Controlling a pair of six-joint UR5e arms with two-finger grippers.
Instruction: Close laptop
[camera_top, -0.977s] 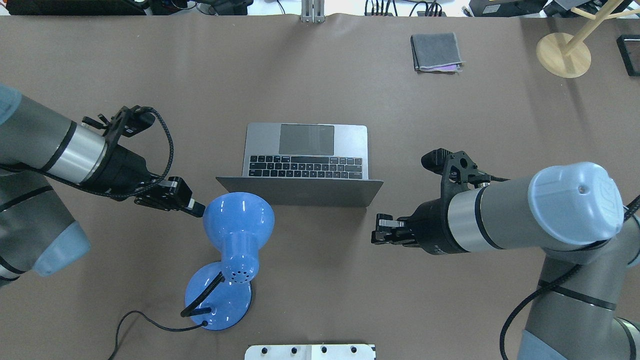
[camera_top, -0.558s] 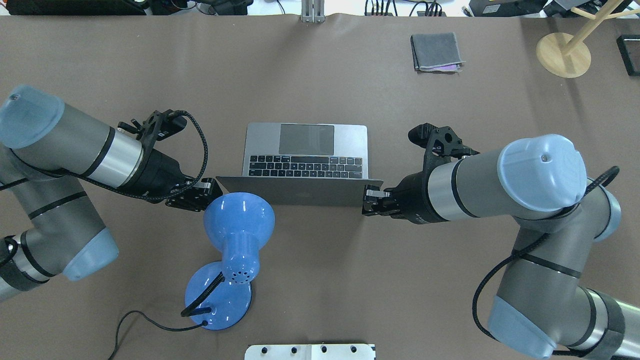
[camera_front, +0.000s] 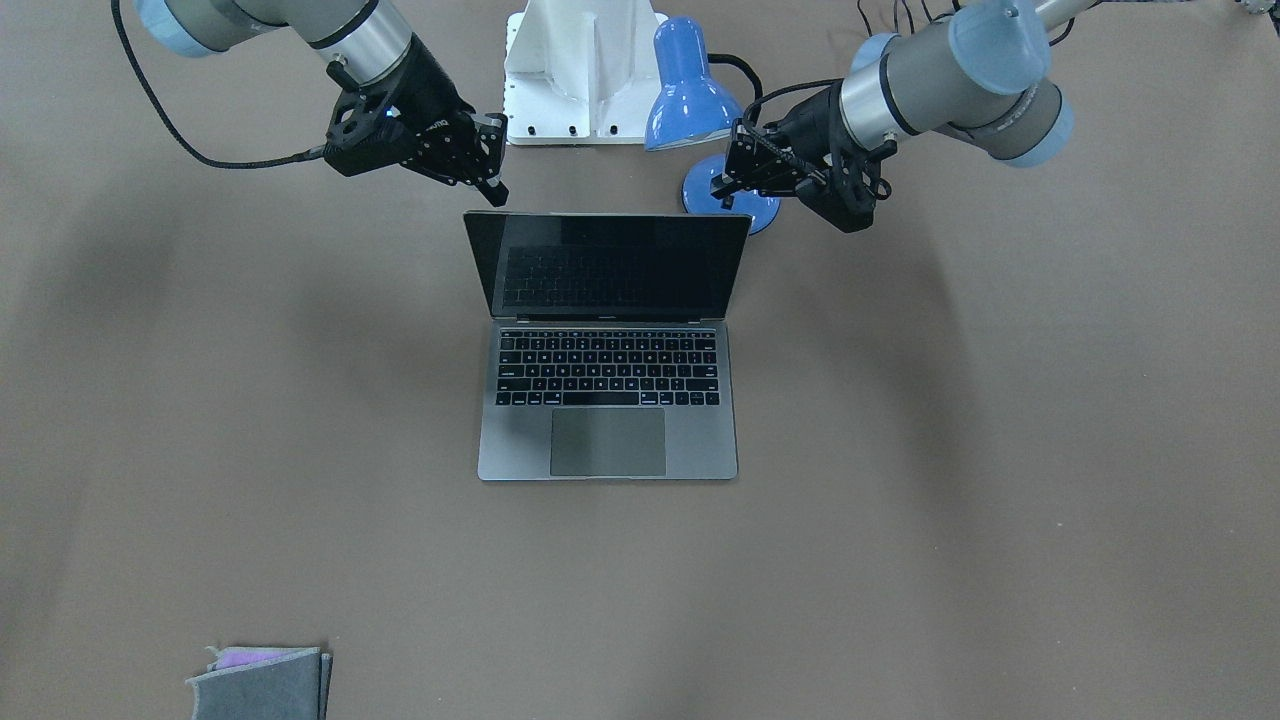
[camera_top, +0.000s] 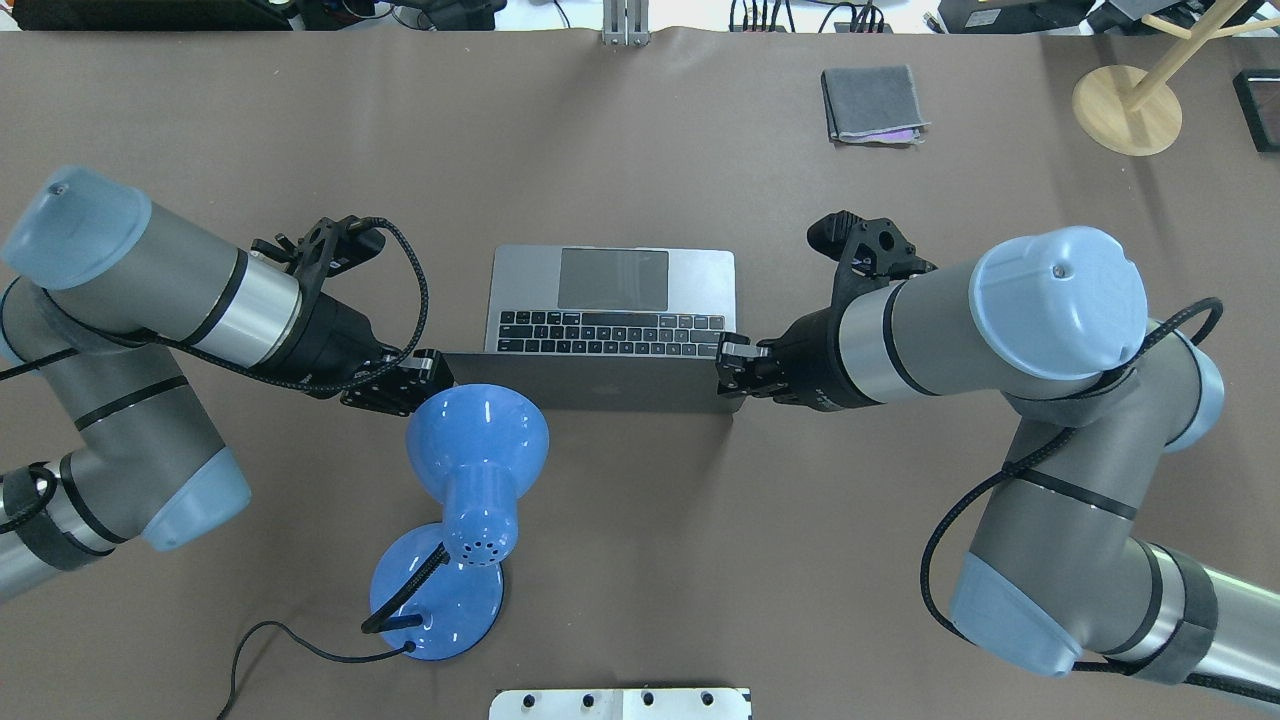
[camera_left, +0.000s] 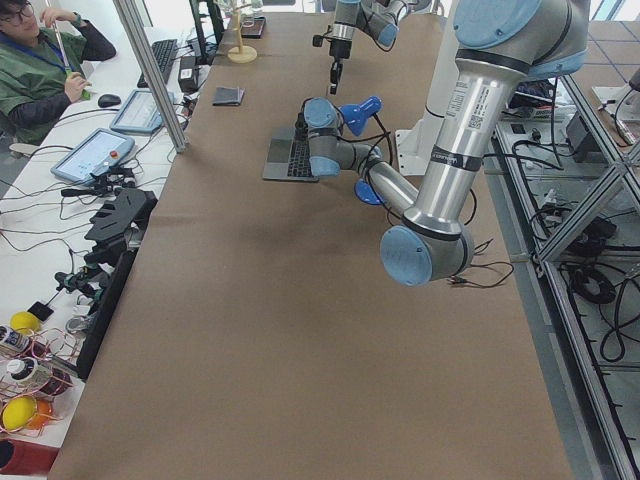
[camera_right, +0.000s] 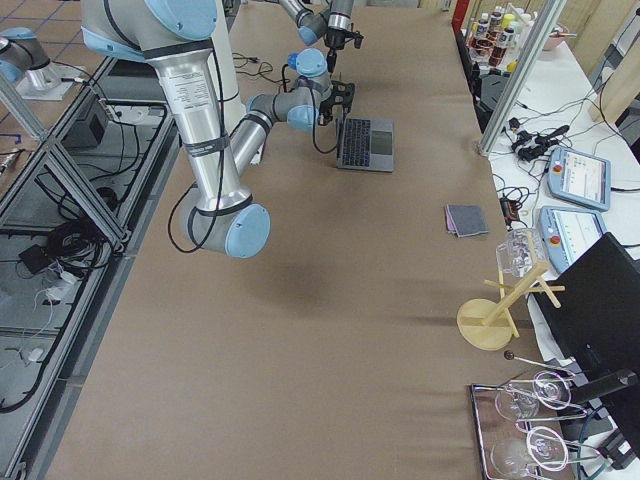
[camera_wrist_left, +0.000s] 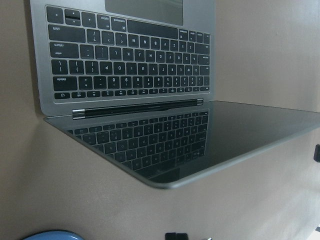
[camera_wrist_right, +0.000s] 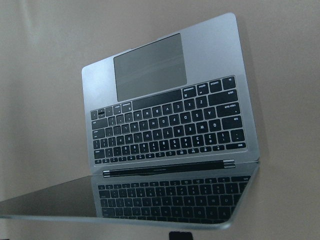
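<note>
Laptop (camera_top: 610, 300): open, lid raised between both sets of jaws. Lamp (camera_top: 477, 430): shade just beside left gripper (camera_top: 425, 368). Jaws of left gripper and right gripper (camera_top: 728, 365): closed, empty, at lid's top corners. Uneven pushing could skid the base; left arm could strike the shade.

Bright, even overhead light; soft shadows at 9 and 3 o'clock of the laptop (camera_front: 608, 350); its screen mirrors keys.
</note>
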